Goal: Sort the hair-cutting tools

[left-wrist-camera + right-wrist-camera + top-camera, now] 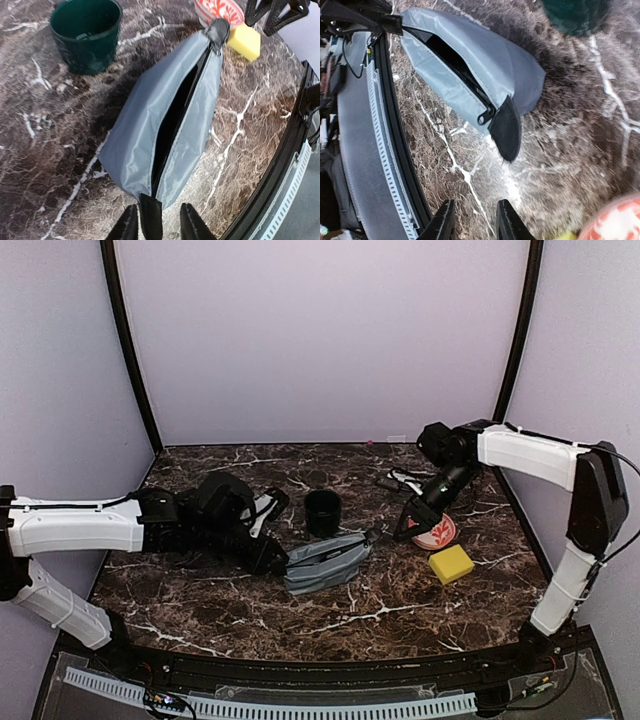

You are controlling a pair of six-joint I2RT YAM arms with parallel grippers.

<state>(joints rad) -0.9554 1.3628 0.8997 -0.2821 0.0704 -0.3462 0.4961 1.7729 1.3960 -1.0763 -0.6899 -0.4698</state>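
A grey zip pouch (325,562) lies mid-table with its zipper open and a dark inside (172,115). My left gripper (272,558) is at its left end. Its fingers stand apart around the pouch's black end tab (150,215), which rests by the left finger, unclamped. My right gripper (400,530) hovers open just off the pouch's right end. That end's black tab (506,129) and zip pull lie ahead of its empty fingers (447,220).
A dark green cup (322,512) stands behind the pouch. A red-and-white plate (438,533) and a yellow sponge (451,563) sit to its right, below the right arm. The table's raised black front rim (395,150) runs well in front of the pouch.
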